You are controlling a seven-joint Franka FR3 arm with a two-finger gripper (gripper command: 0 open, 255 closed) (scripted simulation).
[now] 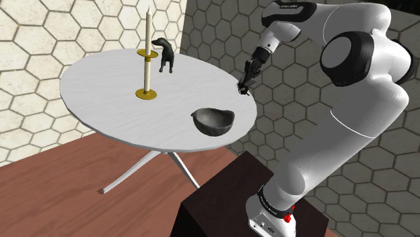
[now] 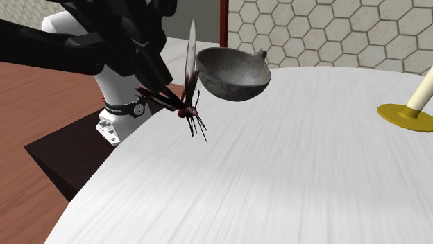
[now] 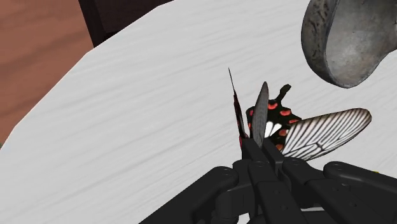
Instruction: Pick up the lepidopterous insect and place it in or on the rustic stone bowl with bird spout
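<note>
A butterfly (image 2: 189, 104) with a dark red body, grey-white striped wings (image 3: 321, 130) and red spots is clasped by one wing in my black gripper (image 2: 161, 91). The gripper (image 1: 245, 83) is shut on it low over the white round table (image 1: 101, 87), near the edge closest to the stand. The grey stone bowl (image 1: 214, 121) with a small spout stands upright on the table a short way from the butterfly (image 1: 241, 88). In the wrist view the fingers (image 3: 251, 153) pinch the wing, and the bowl (image 3: 347, 41) lies just beyond it.
A tall white candle in a brass holder (image 1: 147, 93) and a dark dog figurine (image 1: 164, 55) stand on the far half of the table. The candle's brass base (image 2: 406, 114) lies beyond the bowl (image 2: 232, 73). Wooden floor (image 1: 54, 195) and hexagon-tiled walls surround the table.
</note>
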